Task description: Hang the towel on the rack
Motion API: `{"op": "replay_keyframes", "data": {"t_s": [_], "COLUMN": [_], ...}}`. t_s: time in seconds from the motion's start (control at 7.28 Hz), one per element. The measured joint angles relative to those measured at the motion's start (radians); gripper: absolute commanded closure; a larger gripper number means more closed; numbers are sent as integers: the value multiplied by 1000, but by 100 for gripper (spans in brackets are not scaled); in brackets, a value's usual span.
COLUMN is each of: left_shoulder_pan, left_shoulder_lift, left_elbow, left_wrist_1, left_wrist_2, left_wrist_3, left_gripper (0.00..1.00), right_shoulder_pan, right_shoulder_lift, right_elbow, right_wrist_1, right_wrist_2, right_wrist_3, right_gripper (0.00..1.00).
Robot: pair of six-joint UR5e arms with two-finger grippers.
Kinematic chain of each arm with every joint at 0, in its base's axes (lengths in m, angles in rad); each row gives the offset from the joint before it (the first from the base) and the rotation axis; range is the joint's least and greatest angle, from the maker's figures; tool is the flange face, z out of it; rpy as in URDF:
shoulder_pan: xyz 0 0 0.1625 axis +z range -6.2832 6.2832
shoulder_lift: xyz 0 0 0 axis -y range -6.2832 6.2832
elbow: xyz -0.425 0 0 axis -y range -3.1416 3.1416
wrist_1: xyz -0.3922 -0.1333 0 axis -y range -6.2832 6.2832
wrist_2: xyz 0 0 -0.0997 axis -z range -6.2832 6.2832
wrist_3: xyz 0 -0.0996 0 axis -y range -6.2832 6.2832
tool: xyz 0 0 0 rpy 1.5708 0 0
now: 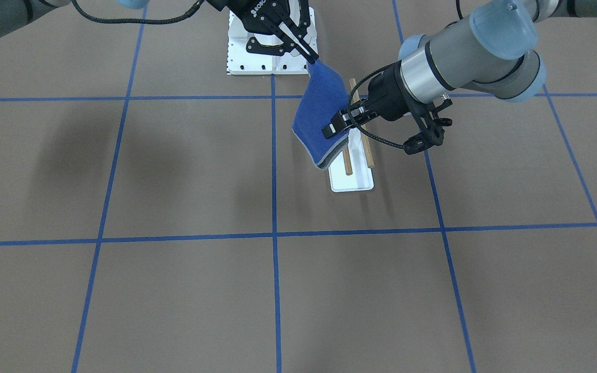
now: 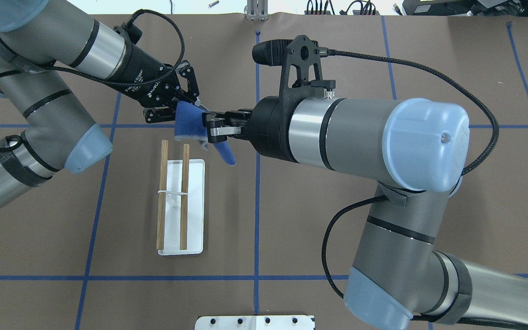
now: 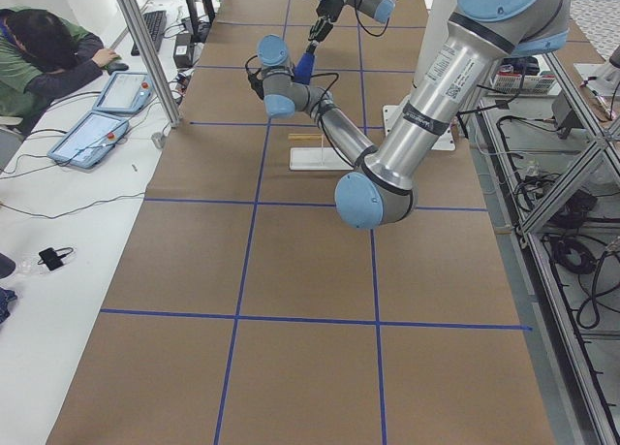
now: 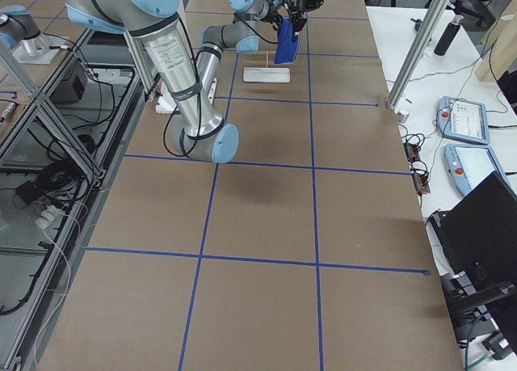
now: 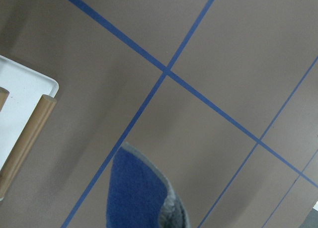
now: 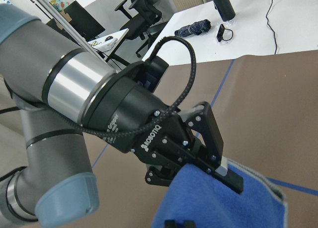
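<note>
Held aloft near the rack (image 1: 353, 181), left of the brown desk's (image 1: 174, 290) middle: the towel (image 1: 319, 114), clamped in both left gripper (image 1: 336, 127) and right gripper (image 1: 311, 58). Blue tape (image 1: 274, 290) gridding the top; tablets (image 3: 87, 138) on white bench (image 3: 58, 232) past far edge.

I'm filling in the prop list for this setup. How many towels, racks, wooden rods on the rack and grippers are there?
Towel: 1
Rack: 1
Wooden rods: 2
Grippers: 2 (left gripper, right gripper)
Total: 6
</note>
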Motion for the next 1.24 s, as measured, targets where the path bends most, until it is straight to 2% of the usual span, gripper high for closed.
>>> {"op": "replay_keyframes", "data": {"t_s": [0.14,0.27,0.55,0.69,0.96,1.24], "left_shoulder_pan": [-1,-2,-6,-7,-7,-2], "left_shoulder_lift": [0,1,7,23,59,90], "left_elbow": [-3,-5,-13,-30,-73,-108], "left_wrist_1": [0,0,-1,-1,3,3], "left_wrist_2": [2,2,-2,-7,-52,-79], "left_wrist_3": [-1,-1,6,11,16,33], "left_gripper": [100,100,100,100,100,100], "right_shoulder_pan": [-10,-14,-10,5,63,149], "right_shoulder_lift": [-23,-39,-47,-51,-65,-69], "right_elbow": [29,81,191,210,209,149], "right_wrist_1": [-32,-122,-390,-493,-659,-829], "right_wrist_2": [1,5,42,66,134,204], "right_wrist_3": [6,13,15,7,-46,-185], "right_gripper": [0,0,0,0,0,0]}}
